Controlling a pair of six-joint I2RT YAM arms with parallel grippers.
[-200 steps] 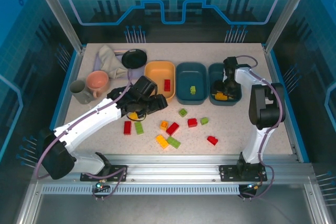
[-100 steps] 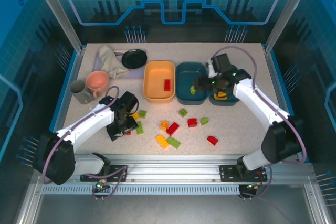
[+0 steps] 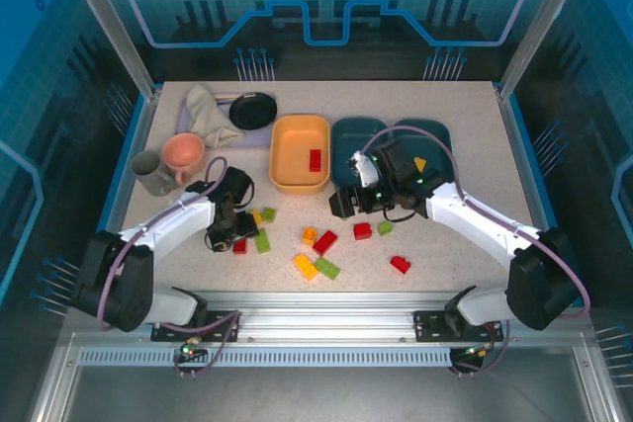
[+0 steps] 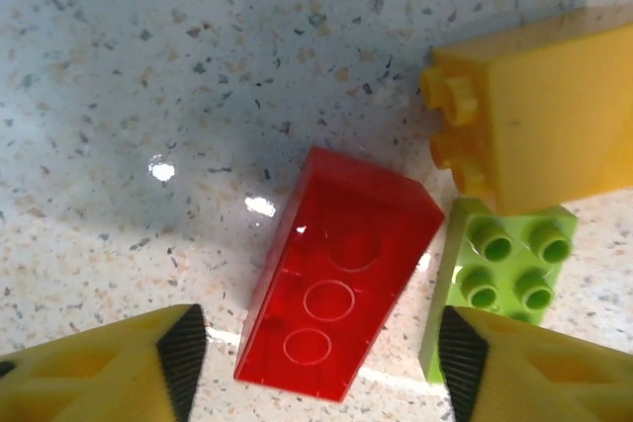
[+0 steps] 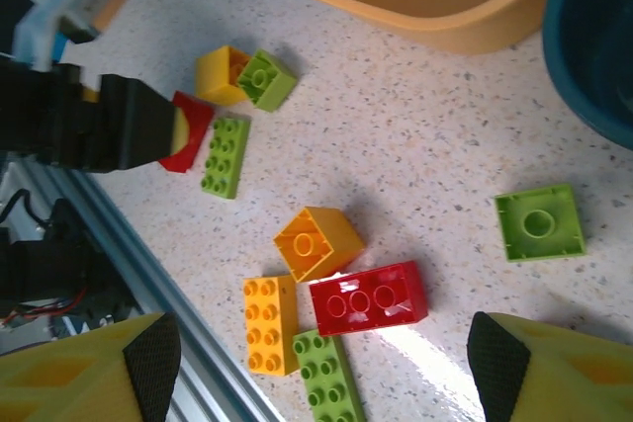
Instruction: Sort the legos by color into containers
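Observation:
My left gripper stands open low over the table, its pads either side of an upside-down red brick; in the top view the left gripper sits by that red brick. A yellow brick and a green brick lie just beside it. My right gripper hangs open and empty above a loose cluster: a red brick, yellow bricks and a green brick. The orange tray holds one red brick. A yellow brick lies in the right teal tray. The middle teal tray is partly hidden by the right arm.
A pink cup, grey cup, black dish and crumpled cloth stand at the back left. More loose bricks lie toward the right: red, green, red. The metal front rail runs close to the bricks.
The right arm swung from the right teal tray down and left over the loose bricks. The left gripper came back from the orange tray and settled over the red brick.

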